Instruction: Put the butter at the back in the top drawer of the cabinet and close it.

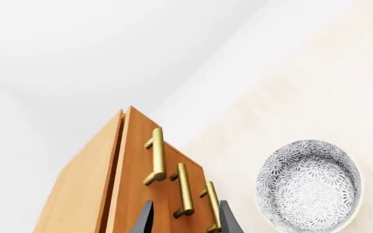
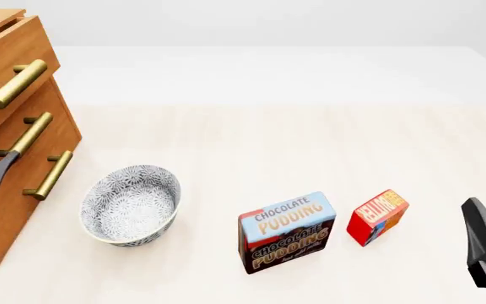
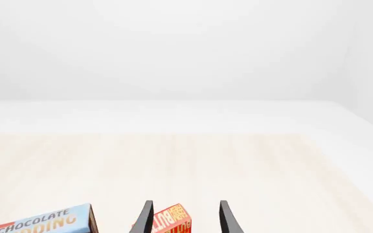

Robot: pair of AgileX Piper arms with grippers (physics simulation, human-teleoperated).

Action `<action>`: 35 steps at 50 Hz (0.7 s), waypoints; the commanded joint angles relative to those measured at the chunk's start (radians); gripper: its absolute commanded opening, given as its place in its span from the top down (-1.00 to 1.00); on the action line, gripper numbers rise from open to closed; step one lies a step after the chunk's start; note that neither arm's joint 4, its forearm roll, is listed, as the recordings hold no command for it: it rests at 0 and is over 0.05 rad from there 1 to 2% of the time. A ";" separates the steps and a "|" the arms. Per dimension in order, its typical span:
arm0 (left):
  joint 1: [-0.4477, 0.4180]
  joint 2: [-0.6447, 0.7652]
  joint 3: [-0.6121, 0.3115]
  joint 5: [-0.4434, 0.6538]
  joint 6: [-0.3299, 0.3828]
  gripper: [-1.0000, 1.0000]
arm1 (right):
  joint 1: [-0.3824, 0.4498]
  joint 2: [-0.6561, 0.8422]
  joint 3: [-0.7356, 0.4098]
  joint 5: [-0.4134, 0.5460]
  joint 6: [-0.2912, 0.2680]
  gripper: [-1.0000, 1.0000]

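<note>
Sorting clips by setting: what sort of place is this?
Likely a bare simulated tabletop workspace: a plain pale table against blank white walls, with a wooden cabinet, a patterned bowl and a butter box.

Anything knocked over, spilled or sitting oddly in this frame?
Nothing spilled or damaged. The top drawer of the cabinet sticks out past the two below. The butter and pudding box stand upright, each turned at an angle; the bowl sits upright.
</note>
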 commanded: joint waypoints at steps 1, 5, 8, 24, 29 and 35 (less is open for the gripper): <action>0.029 0.030 0.021 -0.048 0.092 -1.00 | 0.000 0.000 0.000 0.000 0.000 -1.00; 0.024 0.041 0.027 -0.060 0.099 -1.00 | 0.000 0.000 0.000 0.000 0.000 -1.00; 0.027 0.042 0.029 -0.062 0.108 -1.00 | 0.000 0.000 0.000 0.000 0.000 -1.00; 0.048 0.058 0.020 -0.088 0.162 -1.00 | 0.000 0.000 0.000 0.000 0.000 -1.00; 0.046 0.060 0.025 -0.102 0.179 -1.00 | 0.000 0.000 0.000 0.000 0.000 -1.00; 0.045 0.075 0.028 -0.119 0.201 -1.00 | 0.000 0.000 0.000 0.000 0.000 -1.00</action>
